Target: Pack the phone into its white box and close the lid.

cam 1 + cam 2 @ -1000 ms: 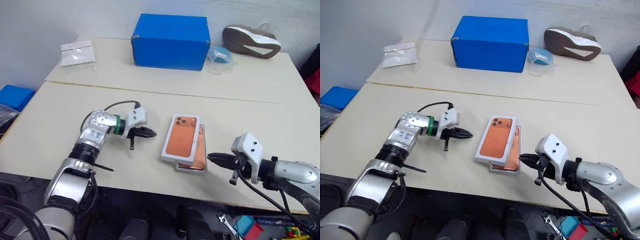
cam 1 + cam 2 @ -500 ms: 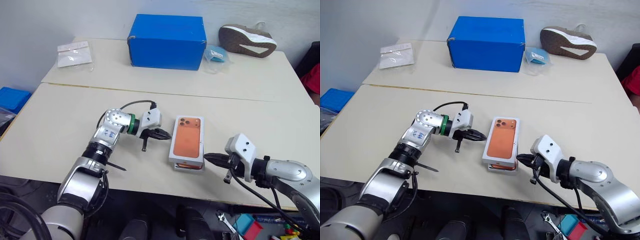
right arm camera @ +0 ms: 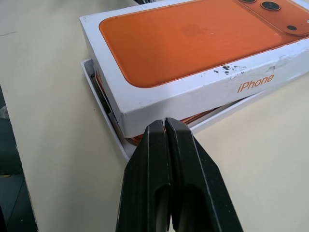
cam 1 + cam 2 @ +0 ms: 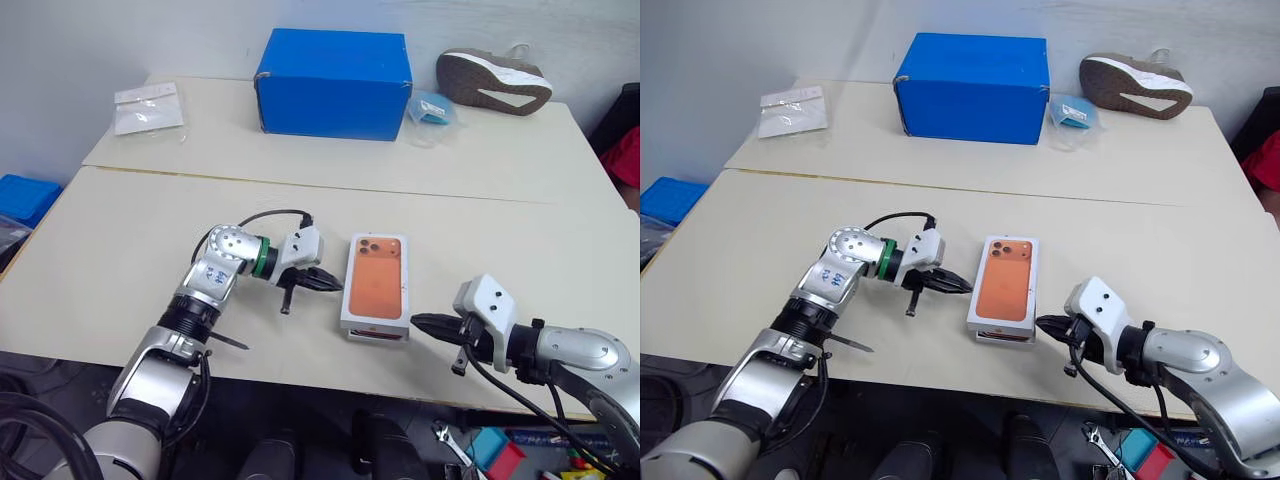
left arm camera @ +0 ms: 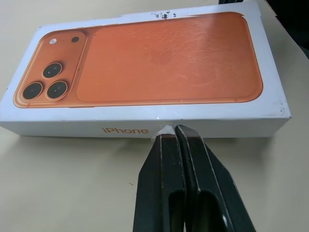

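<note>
Left gripper [image 4: 328, 283], pressed together, I hold at the lid's [image 4: 377, 282] long side, while my right gripper [image 4: 421, 322], also pressed together, stands at its other long side, where the lid sits askew over the white box [image 3: 107, 110] on the bench [image 4: 120, 250].

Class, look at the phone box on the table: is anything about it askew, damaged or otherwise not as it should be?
The lid is not seated: it rides high on the white box, which juts out at one end, with the phone's orange edge showing in the gap. The lid's edge also carries dark scuffs.
</note>
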Motion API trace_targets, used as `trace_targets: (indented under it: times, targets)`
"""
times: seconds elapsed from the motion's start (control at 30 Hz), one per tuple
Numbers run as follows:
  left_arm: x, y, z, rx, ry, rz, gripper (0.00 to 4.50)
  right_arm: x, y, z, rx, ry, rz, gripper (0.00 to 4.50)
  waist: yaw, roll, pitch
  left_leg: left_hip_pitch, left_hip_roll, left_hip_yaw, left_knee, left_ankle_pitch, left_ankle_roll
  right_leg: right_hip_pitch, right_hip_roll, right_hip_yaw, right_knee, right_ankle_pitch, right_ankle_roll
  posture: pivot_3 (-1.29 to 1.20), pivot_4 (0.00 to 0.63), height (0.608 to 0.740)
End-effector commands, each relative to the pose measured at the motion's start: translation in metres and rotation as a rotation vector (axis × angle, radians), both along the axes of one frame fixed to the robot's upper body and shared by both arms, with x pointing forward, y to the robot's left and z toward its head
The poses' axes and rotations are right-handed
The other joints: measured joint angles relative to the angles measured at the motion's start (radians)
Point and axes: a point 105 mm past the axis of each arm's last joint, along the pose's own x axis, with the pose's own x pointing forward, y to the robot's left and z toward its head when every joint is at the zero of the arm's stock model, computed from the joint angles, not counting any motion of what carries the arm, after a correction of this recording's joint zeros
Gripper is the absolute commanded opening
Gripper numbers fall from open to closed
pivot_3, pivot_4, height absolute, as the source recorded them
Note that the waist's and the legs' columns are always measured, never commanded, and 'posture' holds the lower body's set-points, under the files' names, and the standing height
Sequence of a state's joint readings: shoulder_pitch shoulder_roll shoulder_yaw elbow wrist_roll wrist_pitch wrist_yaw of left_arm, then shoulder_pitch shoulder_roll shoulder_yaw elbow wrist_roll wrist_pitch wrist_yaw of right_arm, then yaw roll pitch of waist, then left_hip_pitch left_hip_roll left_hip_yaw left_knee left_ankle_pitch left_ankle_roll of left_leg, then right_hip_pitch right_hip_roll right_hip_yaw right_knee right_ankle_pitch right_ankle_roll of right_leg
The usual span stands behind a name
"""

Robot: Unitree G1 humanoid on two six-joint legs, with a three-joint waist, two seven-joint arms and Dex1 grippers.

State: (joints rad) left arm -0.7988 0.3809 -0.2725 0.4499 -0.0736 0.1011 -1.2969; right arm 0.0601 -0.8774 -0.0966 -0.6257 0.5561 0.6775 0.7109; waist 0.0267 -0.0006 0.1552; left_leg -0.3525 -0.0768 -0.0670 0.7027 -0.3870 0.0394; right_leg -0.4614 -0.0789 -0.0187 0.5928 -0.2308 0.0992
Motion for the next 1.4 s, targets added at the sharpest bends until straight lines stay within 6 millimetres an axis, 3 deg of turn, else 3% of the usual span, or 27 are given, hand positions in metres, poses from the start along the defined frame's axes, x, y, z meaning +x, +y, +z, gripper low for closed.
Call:
trace_targets:
  times: [0.03,0.27,0.7,0.93,1.07,1.2,1.4]
  targets:
    - [-0.003,-0.006,0.009,-0.033,-0.019,-0.027,0.00,-0.002,0.005,0.008,-0.002,-0.042,0.027,0.04,0.000,0.000,0.000,0.000,0.000,0.000,0.000,0.000,0.000,0.000,0.000,0.000,0.000,0.000,0.000,0.00,0.150,0.740]
    - [-0.022,-0.018,0.002,-0.029,0.001,-0.100,0.00,-0.013,0.010,0.007,-0.005,-0.018,0.079,0.04,0.001,0.000,0.000,0.000,0.000,0.000,0.000,0.000,0.000,0.000,0.000,0.000,0.000,0.000,0.000,0.00,0.150,0.740]
    - [-0.036,-0.012,0.000,-0.023,0.034,-0.124,0.00,-0.023,-0.001,0.001,-0.021,0.007,0.042,0.04,0.001,0.000,0.000,0.000,0.000,0.000,0.001,0.000,0.000,0.000,0.000,0.000,0.000,0.000,0.000,0.00,0.150,0.740]
    - [-0.026,0.014,-0.001,0.026,0.023,-0.080,0.00,-0.029,-0.005,0.000,-0.020,0.005,0.049,0.04,-0.001,0.000,0.000,0.001,0.000,0.000,0.001,0.000,0.000,0.000,0.000,0.001,0.001,0.000,0.000,0.00,0.150,0.740]
    - [-0.023,0.022,0.022,-0.043,0.084,-0.066,0.00,-0.032,0.002,0.014,0.056,-0.013,0.084,0.04,0.000,0.000,0.000,0.001,0.000,0.000,0.001,0.000,0.000,0.000,0.000,0.001,0.001,0.000,0.000,0.00,0.150,0.740]
    - [-0.026,0.004,0.040,-0.123,0.162,-0.095,0.00,-0.034,0.015,0.025,0.135,-0.016,0.122,0.04,0.005,0.000,0.000,0.000,0.000,0.000,0.001,0.000,0.000,0.001,0.000,0.000,0.001,0.000,0.000,0.00,0.150,0.740]
    - [-0.033,-0.021,0.011,-0.043,0.139,-0.134,0.00,-0.024,0.027,0.005,0.093,0.014,0.120,0.04,0.001,0.000,0.000,0.000,0.000,0.000,0.001,-0.001,0.001,0.001,0.000,0.000,0.000,0.000,0.000,0.00,0.150,0.740]
